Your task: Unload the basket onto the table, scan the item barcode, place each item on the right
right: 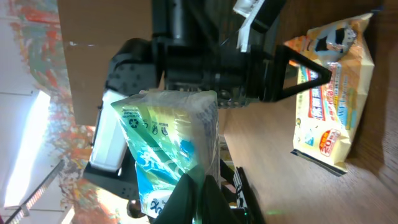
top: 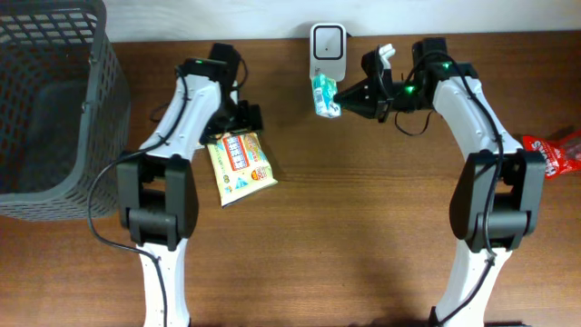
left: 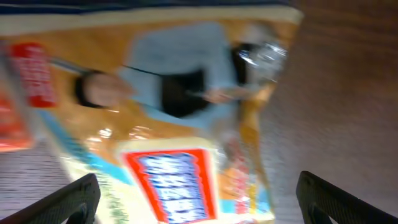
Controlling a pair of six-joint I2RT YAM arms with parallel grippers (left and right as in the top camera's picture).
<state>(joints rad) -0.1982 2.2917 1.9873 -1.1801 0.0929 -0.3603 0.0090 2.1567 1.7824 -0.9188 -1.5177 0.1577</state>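
A: What is seen from overhead?

B: A green packet [top: 325, 95] is clamped in the right gripper [top: 343, 96], whose jaws are closed on it. The packet is held just in front of the white scanner [top: 327, 44], which is set at the far edge of the table [top: 363, 227]. Whether the two touch cannot be told. The left gripper [top: 234, 132] is held over the top end of a yellow bag [top: 243, 168], which lies flat on the wood. A dark basket [top: 45, 100] is placed at the far left, and a red packet [top: 556, 153] is seen at the right edge.

A: And from the left wrist?

B: The yellow bag [left: 186, 124] is shown blurred and fills most of the view. The fingertips [left: 68, 202] of the left gripper [left: 202, 205] are spread wide apart, one at each lower corner, and nothing is gripped between them. Whether the bag is touched cannot be told.

A: And from the right wrist?

B: The green packet [right: 174, 143] is pinched at its lower end by the right gripper [right: 200, 198], with the fingers pressed together on it. The left arm is seen behind the packet. The yellow bag [right: 329, 93] is seen farther off on the table.
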